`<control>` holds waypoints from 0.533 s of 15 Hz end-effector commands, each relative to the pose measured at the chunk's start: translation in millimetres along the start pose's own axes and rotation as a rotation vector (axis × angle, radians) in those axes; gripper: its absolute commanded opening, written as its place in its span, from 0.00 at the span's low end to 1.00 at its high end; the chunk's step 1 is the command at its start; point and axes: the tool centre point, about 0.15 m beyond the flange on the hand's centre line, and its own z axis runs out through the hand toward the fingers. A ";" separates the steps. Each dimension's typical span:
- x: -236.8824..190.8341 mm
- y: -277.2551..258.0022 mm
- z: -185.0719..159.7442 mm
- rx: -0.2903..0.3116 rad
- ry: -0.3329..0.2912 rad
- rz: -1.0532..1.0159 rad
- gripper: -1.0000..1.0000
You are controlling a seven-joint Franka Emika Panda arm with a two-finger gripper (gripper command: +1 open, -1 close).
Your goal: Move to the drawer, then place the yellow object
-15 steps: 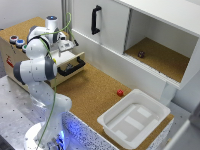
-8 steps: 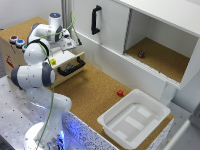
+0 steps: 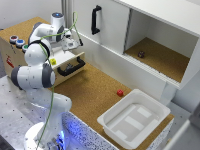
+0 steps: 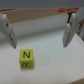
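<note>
Scanning from the exterior view's left to its right:

Box (image 3: pixel 20 35): cork-topped, wooden, at far left; small round coloured pieces (image 3: pixel 16 41) near its front edge.

Arm (image 3: pixel 35 75): white, rising from a base at lower left, bent over the box.

Drawer (image 3: pixel 67 59): pulled out of the box front, pale wood, black bar handle (image 3: pixel 71 68) on its face.

Block (image 3: pixel 53 62): yellow, tiny, lying on the drawer floor near its left end; in the wrist view (image 4: pixel 26 58) a cube with a black letter N on top, resting flat, touching neither finger.

Gripper (image 3: pixel 70 42): hanging over the drawer's rear; in the wrist view (image 4: pixel 38 29) jaws spread wide, holding nothing, one finger (image 4: pixel 6 27) at each side of the frame, block below and between them but nearer one finger.

Cork surface (image 3: pixel 95 92): spreading from the drawer front toward the right.

Cabinet door (image 3: pixel 105 25): tall, white, vertical black handle (image 3: pixel 94 19), behind the cork.

Ball (image 3: pixel 120 92): red, small, on the cork just beside the tub's corner.

Tub (image 3: pixel 134 120): white plastic, at lower right.

Cabinet bay (image 3: pixel 160 50): open, cork floor, small dark object (image 3: pixel 141 54) inside; too small to identify.
</note>
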 end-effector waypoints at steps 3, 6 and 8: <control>84.1 -80.6 -82.2 0.056 -0.089 -0.259 1.00; 121.2 -110.6 -95.0 0.017 -0.200 -0.361 1.00; 135.8 -120.8 -96.8 0.034 -0.223 -0.394 1.00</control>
